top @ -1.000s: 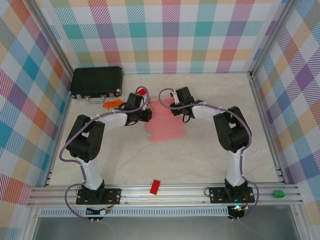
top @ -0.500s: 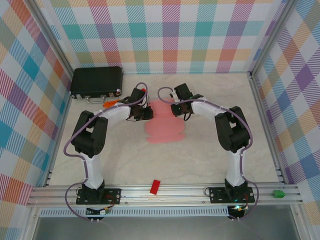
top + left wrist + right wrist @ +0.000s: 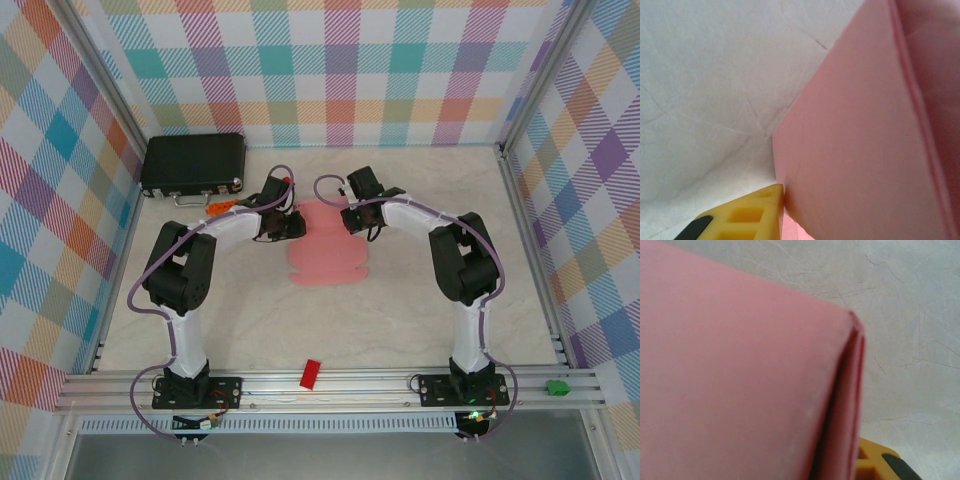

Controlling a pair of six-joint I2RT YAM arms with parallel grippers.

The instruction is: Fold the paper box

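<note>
The paper box [image 3: 328, 252] is lying on the table [image 3: 400, 320] as a pink sheet with wavy tabbed edges on its near side, and its far part is rising a little between the two arms. The left gripper [image 3: 297, 225] is standing at the far left corner of the paper box, and the right gripper [image 3: 347, 220] is standing at the far right corner of it, so the card is sitting between them. In the left wrist view, one yellow finger [image 3: 747, 216] is touching the lower edge of a raised pink panel, which is leaning up and to the right with a crease along its right side. I cannot tell if the left jaws are spread or pinching the card. In the right wrist view, the card is showing a doubled edge, two layers lying close together, and this edge is running down to a yellow finger [image 3: 875, 465] just beside it. I also cannot tell if the right jaws are pinching. A black case [image 3: 194, 163] is lying far left of the paper box, well apart, and a small red block [image 3: 311, 373] is lying on the near side of it.
</note>
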